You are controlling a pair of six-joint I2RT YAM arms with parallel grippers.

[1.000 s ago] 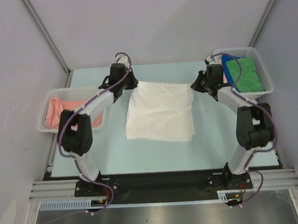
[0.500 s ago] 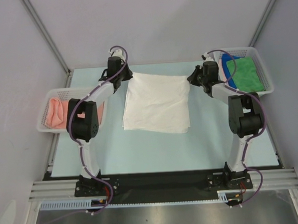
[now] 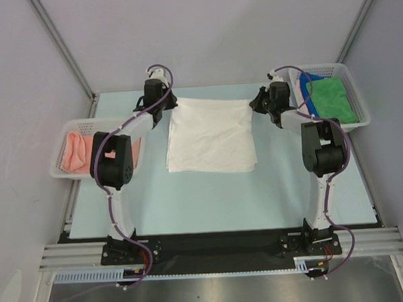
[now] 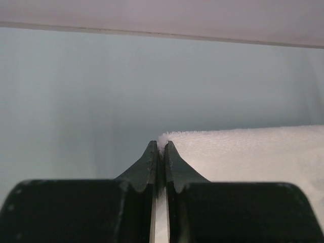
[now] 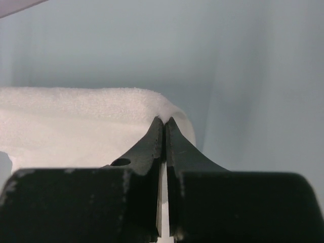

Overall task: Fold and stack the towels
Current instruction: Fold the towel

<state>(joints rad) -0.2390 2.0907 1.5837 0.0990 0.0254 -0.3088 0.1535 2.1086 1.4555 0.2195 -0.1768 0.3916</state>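
pinching corners of white towel [image 3: 211, 135]

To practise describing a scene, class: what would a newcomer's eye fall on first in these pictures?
The white towel is held with its far edge up off the pale blue table. The left gripper and right gripper are each shut on one of its far corners. A pink towel sits in the left basket, a green towel in the right basket.
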